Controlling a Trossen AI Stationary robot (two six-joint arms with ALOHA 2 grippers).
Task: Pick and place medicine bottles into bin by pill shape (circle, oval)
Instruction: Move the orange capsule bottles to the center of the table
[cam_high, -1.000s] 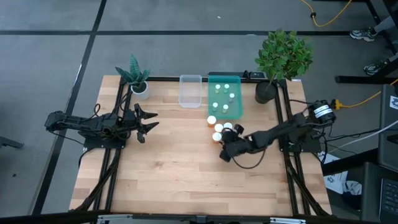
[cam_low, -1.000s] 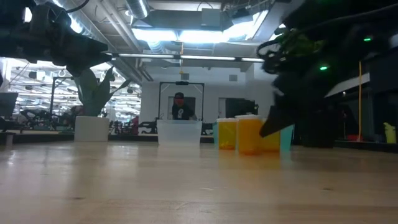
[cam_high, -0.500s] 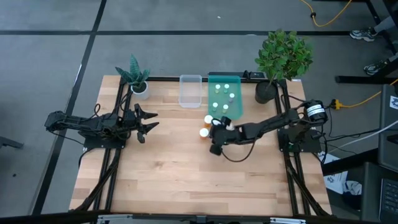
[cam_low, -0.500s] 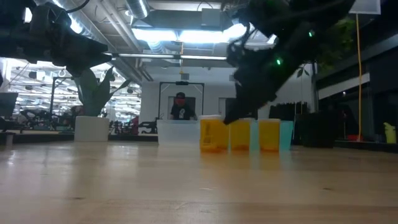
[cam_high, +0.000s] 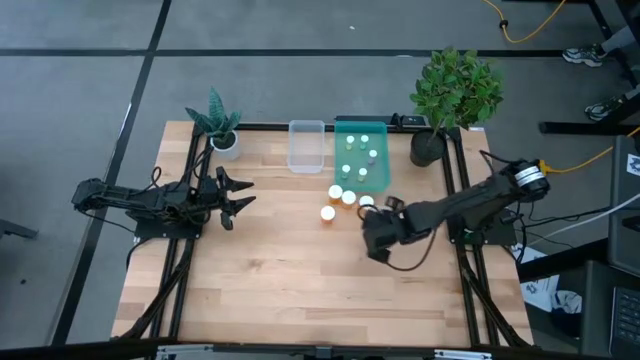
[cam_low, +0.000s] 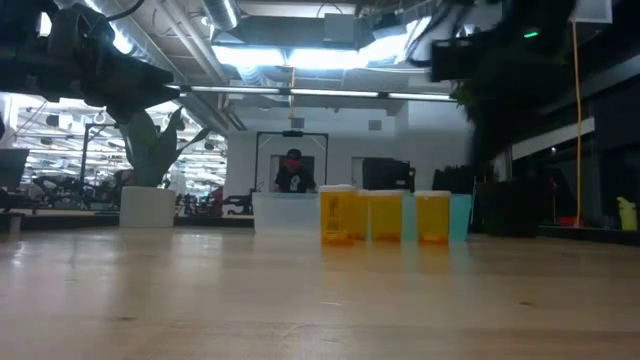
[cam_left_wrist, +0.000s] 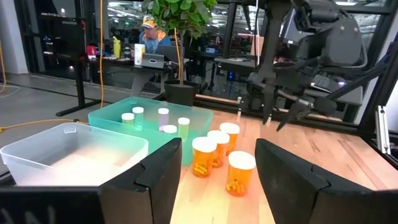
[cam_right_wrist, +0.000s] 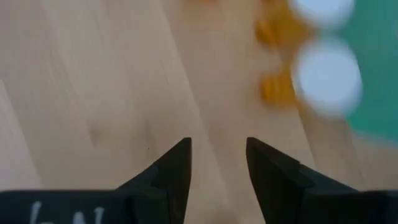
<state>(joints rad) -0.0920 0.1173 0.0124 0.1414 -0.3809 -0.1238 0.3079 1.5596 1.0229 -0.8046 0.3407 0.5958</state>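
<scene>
The wooden table (cam_high: 280, 270) carries everything. The teal bin (cam_high: 361, 156) lies with its long axis running from the table's far edge toward its middle, and the clear bin (cam_high: 306, 146) lies parallel, just beside it on the left arm's side. The high view and the left wrist view show the small pale bottles (cam_high: 360, 155) standing inside the teal bin.

The right gripper (cam_high: 378, 240) hangs over bare wood beyond the teal bin's near end, jaws apart and empty. The left gripper (cam_high: 240, 192), well away past the clear bin, also has its jaws apart and holds nothing.

Four orange bottles (cam_high: 346, 198) stand upright, white caps up, just off the teal bin's near end. The low view shows all four, one partly hidden behind another.
</scene>
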